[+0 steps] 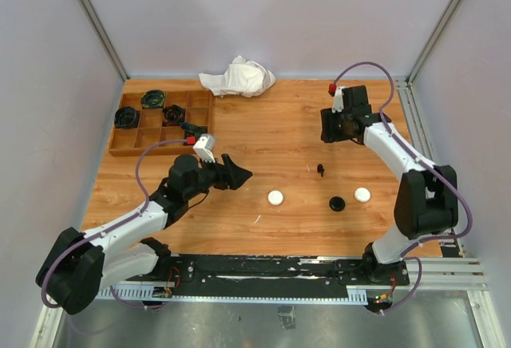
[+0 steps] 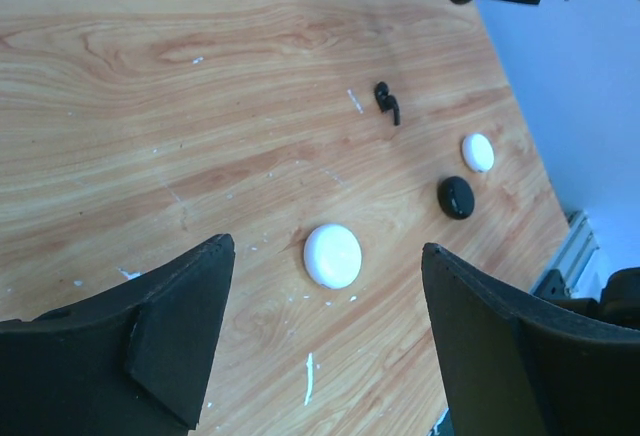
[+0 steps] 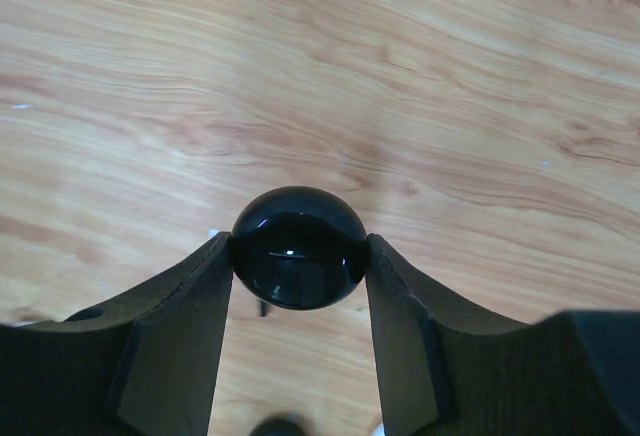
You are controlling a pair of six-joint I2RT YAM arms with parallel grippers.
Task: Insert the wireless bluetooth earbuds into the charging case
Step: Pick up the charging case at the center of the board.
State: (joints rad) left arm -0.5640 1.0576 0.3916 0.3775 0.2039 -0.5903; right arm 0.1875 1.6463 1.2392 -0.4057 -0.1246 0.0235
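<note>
Above wooden table [image 1: 279,124], right hand [image 3: 297,248] clamps black case [image 3: 298,276], left hand [image 2: 325,248] spread wide

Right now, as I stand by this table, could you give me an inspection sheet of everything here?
Surface: wooden table, with pale flecks and a white sliver.
Job's things: black earbud lying alone; left white case, right white case and flat black case resting on the table; glossy black case held.
Clutter: white cloth at the back; wooden tray holding dark items.
Grippers: left gripper, fingers wide open to the left of the left white case; right gripper, fingers clamped on the glossy black case.
Cables: purple cable looping along each arm.
Surroundings: pale walls, metal rails around the table.
</note>
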